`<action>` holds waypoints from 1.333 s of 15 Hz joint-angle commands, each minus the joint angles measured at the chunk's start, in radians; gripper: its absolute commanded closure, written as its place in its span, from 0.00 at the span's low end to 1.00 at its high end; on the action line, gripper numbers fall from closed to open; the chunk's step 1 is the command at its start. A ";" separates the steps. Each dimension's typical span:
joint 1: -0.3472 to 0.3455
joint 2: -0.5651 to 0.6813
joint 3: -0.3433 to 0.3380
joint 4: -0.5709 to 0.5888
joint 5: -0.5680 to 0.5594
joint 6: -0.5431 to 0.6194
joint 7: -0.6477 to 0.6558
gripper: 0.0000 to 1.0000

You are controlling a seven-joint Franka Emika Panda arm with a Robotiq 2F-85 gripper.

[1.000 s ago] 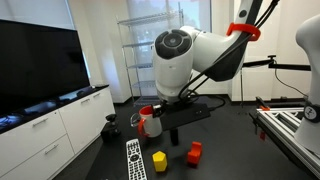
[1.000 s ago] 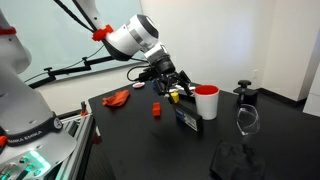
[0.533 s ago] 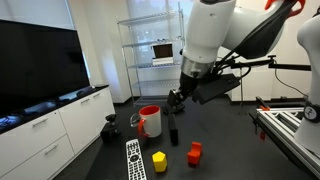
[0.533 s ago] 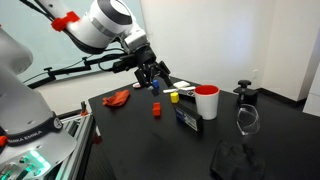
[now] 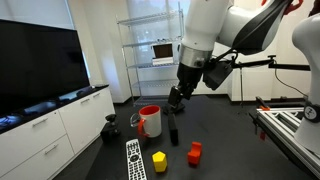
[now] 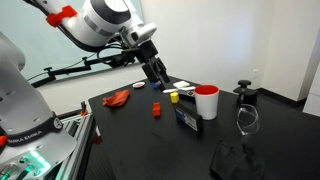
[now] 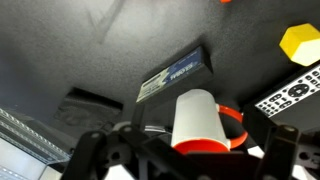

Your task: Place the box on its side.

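Gripper (image 6: 160, 82), released and empty, hangs above the slim black rectangular box (image 7: 175, 75) standing beside the red-and-white mug (image 7: 197, 120), white label illegible, open black tabletop (image 7: 60, 40) beyond.

Beneath me the box (image 7: 176, 74) sits well in from the desk's edge, just beside the red-and-white mug (image 7: 198, 122); the yellow block (image 7: 303, 42) and the remote (image 7: 290, 92) lie farther off.

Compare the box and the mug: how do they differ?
The box is black and flat-sided; the mug is red and white, round. The box rests on a long edge; the mug stands upright. Both sit on the table, close together, clear of the end effector.
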 commanded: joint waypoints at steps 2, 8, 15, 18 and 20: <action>0.304 -0.087 -0.227 0.003 0.171 -0.062 -0.316 0.00; 0.307 -0.037 -0.219 -0.002 0.175 -0.064 -0.330 0.00; 0.556 -0.116 -0.413 -0.006 0.386 -0.293 -0.786 0.00; 0.567 -0.138 -0.437 0.066 0.467 -0.415 -0.950 0.00; 0.348 -0.093 -0.224 0.098 0.610 -0.438 -1.057 0.00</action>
